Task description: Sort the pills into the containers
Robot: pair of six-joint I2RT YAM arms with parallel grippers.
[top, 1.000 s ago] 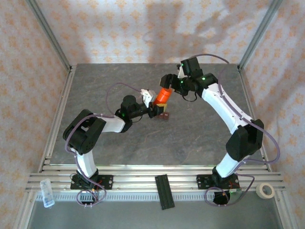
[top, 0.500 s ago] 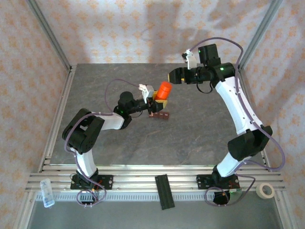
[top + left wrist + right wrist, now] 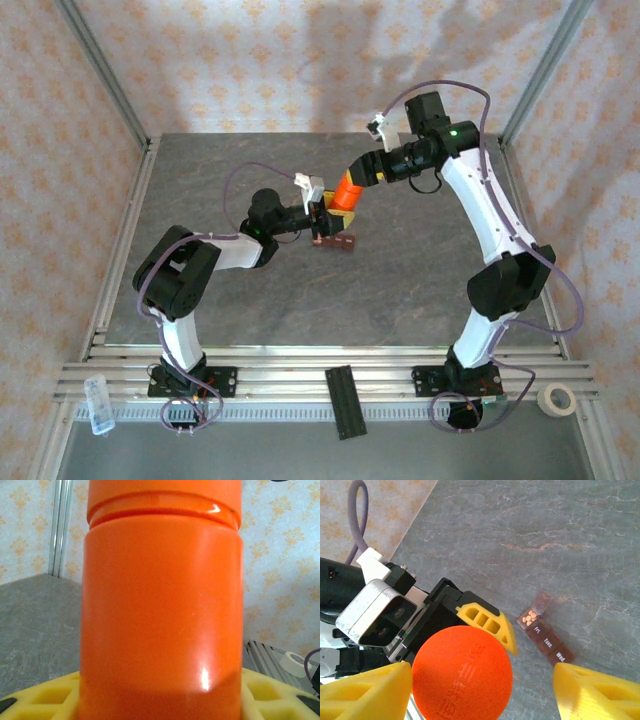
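Orange bottle (image 3: pixel 345 192) stands clamped in the left gripper (image 3: pixel 322 214), mid-frame; containers (image 3: pixel 337 241) lie just below. Right gripper (image 3: pixel 482 672) straddles the cap (image 3: pixel 452 682), jaws spread, holding nothing. Likely uncapping: next, pinch and twist.

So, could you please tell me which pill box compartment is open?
The end compartment beside the one labelled Fri: its lid is flipped up and pale pills lie inside; the other three are closed.

In the left wrist view the orange bottle (image 3: pixel 160 605) is cut off at top and bottom, and the 2 fingers (image 3: pixel 35 697) of the left gripper (image 3: pixel 160 705) are mostly hidden behind it (corners aside). The pills (image 3: pixel 531 616) are too small to be counted.
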